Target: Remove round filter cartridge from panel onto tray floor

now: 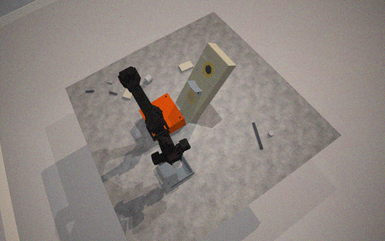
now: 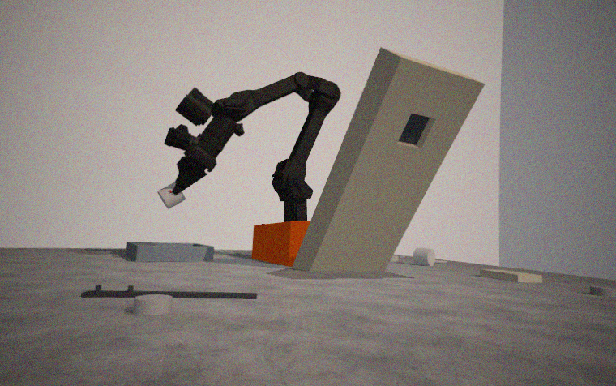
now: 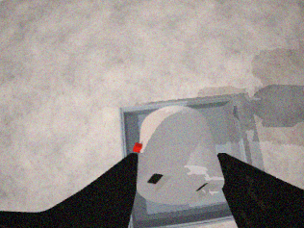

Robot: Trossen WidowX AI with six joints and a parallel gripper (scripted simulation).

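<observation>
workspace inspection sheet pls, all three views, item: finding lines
surface: mottled grey mat on a paler floor.
job's things: filter cartridge held in the air above the grey tray, tilted, not touching it; the wrist view shows two slots on its face. Leaning service panel shows an open round socket.
clutter: dark bar with a small cylinder beside it; tan blocks, another pale cylinder and small dark bits behind the arm.
grippers: gripper shut on the filter cartridge, over the tray.
cables: nothing seen.
surroundings: orange base block under the arm; plain walls.
</observation>
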